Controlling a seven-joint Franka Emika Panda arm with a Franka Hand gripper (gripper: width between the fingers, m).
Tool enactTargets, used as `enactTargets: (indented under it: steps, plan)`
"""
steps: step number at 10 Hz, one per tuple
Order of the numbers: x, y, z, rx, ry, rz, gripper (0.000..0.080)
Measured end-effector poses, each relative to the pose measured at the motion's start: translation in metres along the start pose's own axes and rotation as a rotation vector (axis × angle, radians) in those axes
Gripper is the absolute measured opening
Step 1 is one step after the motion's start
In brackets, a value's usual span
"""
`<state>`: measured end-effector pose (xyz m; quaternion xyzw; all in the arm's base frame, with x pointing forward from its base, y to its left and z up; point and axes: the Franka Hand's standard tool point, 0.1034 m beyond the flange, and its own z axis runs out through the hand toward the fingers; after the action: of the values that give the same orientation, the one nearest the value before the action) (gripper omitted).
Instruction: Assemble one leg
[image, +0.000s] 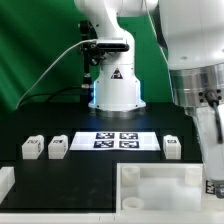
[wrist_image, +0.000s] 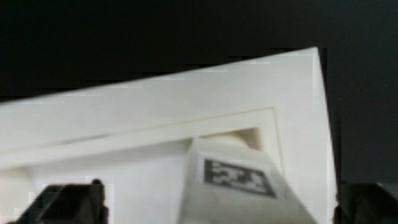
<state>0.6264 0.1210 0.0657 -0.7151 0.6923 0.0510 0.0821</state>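
Gripper (wrist_image: 222, 205) hung spread above a leg (wrist_image: 237, 180) standing in the tray (wrist_image: 160, 110) corner. Looked like the grab step; next, drop down and pinch it.

Legs (image: 32, 148) well apart; tray part (image: 150, 185) blocks front right

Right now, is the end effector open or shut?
Open. In the wrist view the end effector has its fingers wide apart, neither touching the leg between them.
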Motion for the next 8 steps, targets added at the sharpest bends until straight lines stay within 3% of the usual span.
enactTargets:
  steps: [1,2,5,6,8]
  plan:
    - [0.000,0.001,0.001,0.000,0.006,-0.168,0.0649]
    - [0.004,-0.003,0.001,0.051,0.029,-0.201,0.0649]
    - [0.006,-0.001,0.002,0.045,0.045,-0.524,0.0649]
    - [0.004,-0.004,0.004,0.010,0.104,-0.810,0.0649]
    - [0.000,-0.010,0.003,0.000,0.125,-0.983,0.0621]
